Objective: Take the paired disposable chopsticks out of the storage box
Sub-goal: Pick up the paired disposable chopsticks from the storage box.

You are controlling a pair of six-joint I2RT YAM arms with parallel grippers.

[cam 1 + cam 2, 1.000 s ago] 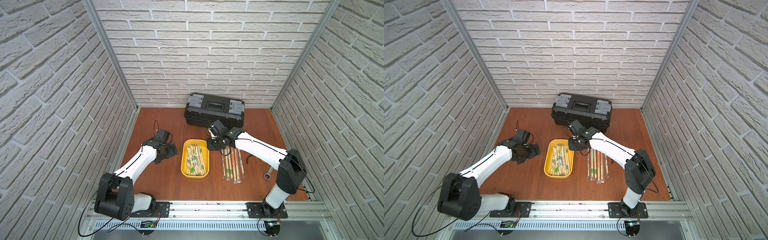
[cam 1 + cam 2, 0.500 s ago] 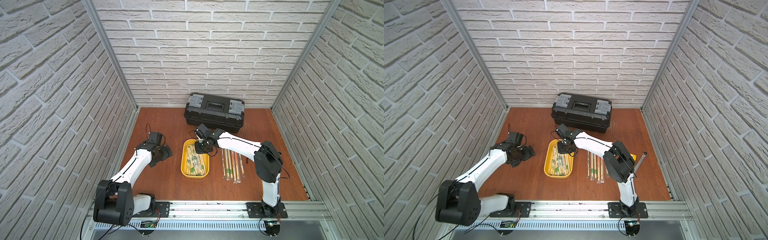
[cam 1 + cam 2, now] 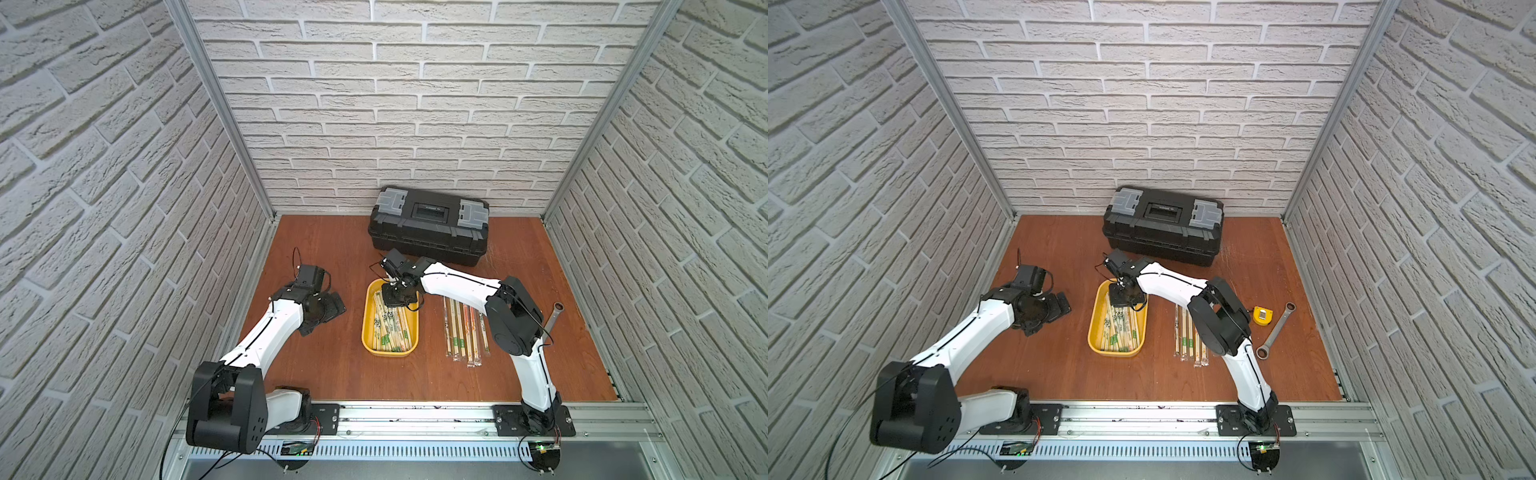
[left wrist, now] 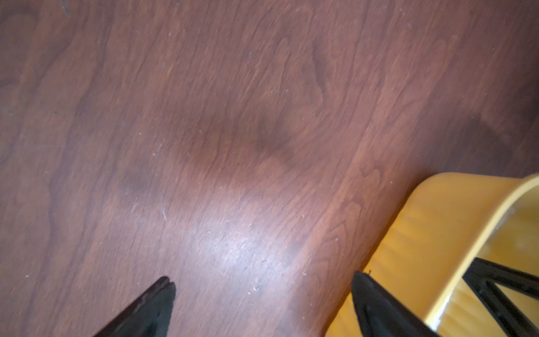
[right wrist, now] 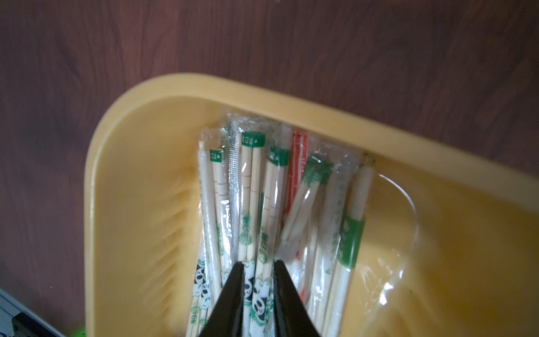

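Observation:
The yellow storage box [image 3: 390,353] [image 3: 1116,354] lies mid-table, holding several paired disposable chopsticks [image 3: 390,332] [image 3: 1119,332] in clear sleeves. My right gripper [image 3: 392,301] [image 3: 1121,300] reaches down into its far end. In the right wrist view my right gripper [image 5: 256,262] has its narrow jaws still part open around a panda-print chopstick pair [image 5: 256,291], with green- and red-printed pairs [image 5: 253,175] fanned beyond it inside the box [image 5: 262,87]. My left gripper [image 3: 324,318] [image 3: 1045,318] [image 4: 264,280] hovers open over bare wood left of the box [image 4: 437,233], holding nothing.
Several sleeved chopstick pairs [image 3: 465,332] [image 3: 1190,336] lie side by side on the table right of the box. A black toolbox [image 3: 430,226] [image 3: 1163,226] stands at the back. A wrench [image 3: 1276,330] and a yellow tape measure [image 3: 1262,314] lie at the right.
My right gripper swung left from above the laid-out pairs to the box's far end and dropped into it, narrowing slightly. The left arm drew back a little leftward, staying open.

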